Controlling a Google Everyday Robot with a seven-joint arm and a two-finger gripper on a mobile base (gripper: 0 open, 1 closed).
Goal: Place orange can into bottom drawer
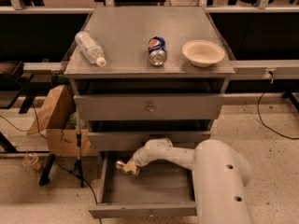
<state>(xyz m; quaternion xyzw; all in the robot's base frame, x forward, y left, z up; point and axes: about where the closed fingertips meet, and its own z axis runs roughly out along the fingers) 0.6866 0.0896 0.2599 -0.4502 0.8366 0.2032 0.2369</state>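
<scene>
The bottom drawer (pixel 140 210) stands pulled open below the two knobbed drawers, a wide grey tray. My white arm reaches into it from the right. My gripper (pixel 128 167) is over the drawer's back left part and is shut on the orange can (pixel 123 166), a small golden-brown can that pokes out to the left of the fingers. The can hangs just above the drawer floor, near the left wall.
On the cabinet top lie a clear plastic bottle (pixel 90 47), a blue Pepsi can (pixel 157 51) and a beige bowl (pixel 203 53). A cardboard box (pixel 57 120) and a stand with cables sit on the floor to the left.
</scene>
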